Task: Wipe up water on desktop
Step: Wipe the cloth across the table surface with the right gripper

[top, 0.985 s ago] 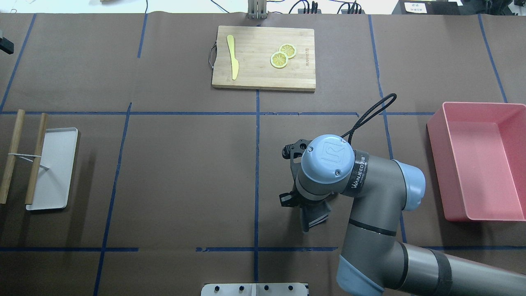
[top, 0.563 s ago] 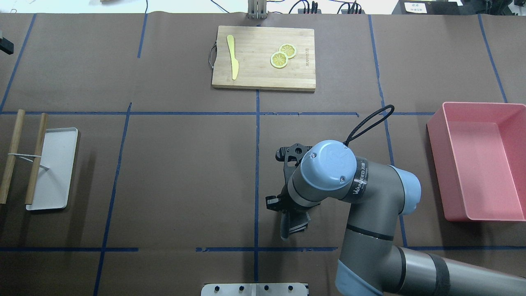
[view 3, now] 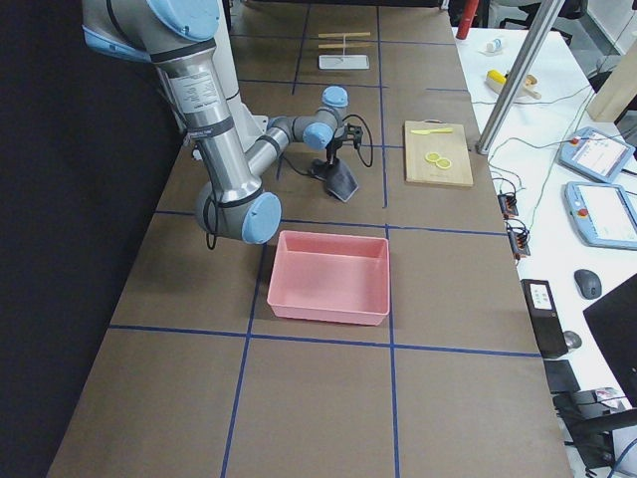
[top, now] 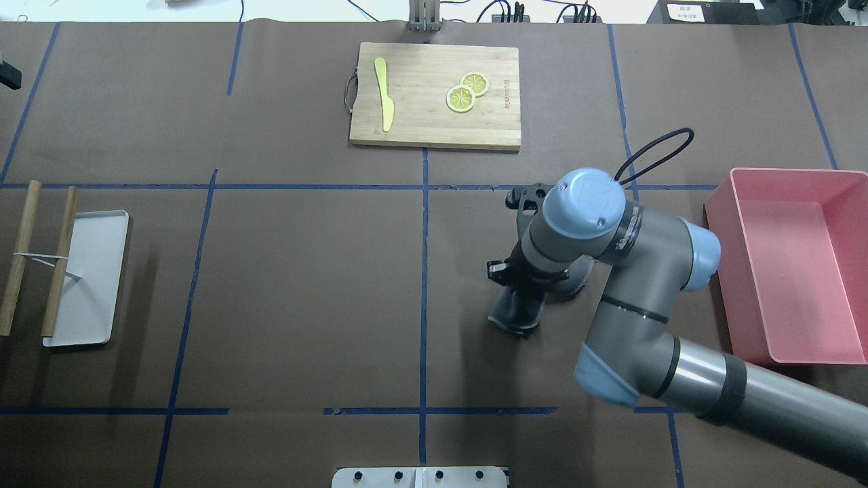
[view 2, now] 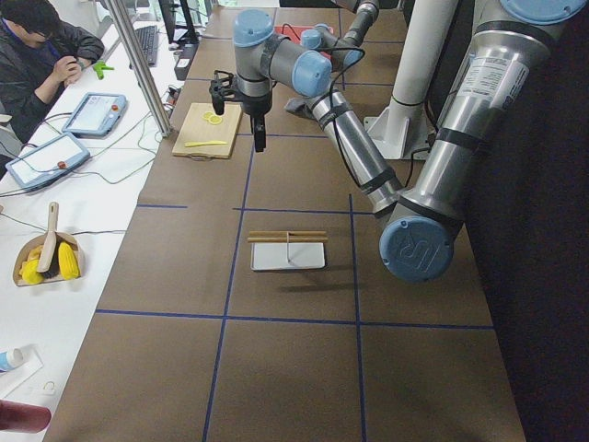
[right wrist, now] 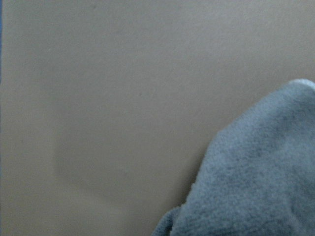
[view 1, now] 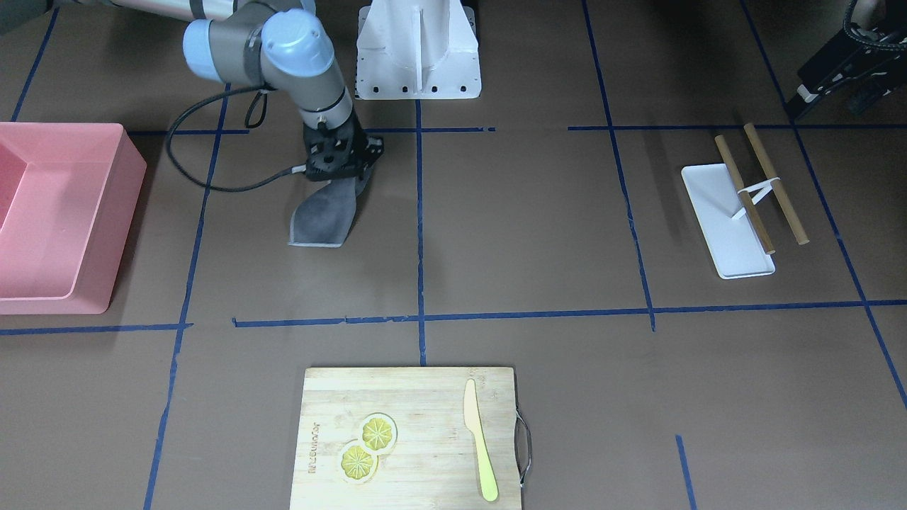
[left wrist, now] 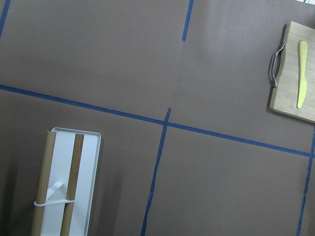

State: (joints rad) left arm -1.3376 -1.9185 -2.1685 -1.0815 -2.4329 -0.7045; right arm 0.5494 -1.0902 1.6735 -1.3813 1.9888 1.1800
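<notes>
Exterior front-facing shows the right claw (view 1: 339, 176) clenched on the upper edge of a grey cloth (view 1: 322, 216). The wrist stands nearly upright above it, so the cloth's lower end drapes down and lies flat on the bench (view 1: 538, 234) (a sensible hold, I judge, for dragging fabric across a wet patch). The cloth sits in the grid cell between the centre tape line (view 1: 419, 212) and the pink bin (view 1: 106, 212), well apart from the cutting board (view 1: 425, 397) and the white tray (view 1: 726, 219).

The bench, the brown surface to be wiped, spreads under everything. I cannot make out any water. The right wrist view gives only blurred cloth and bare brown surface, with a faint curved mark that may or may not be damp. From overhead, the wrist hides the fingers. The left claw (view 1: 832, 71) is cut off at the frame corner, so I cannot tell whether it is released or clenched.
</notes>
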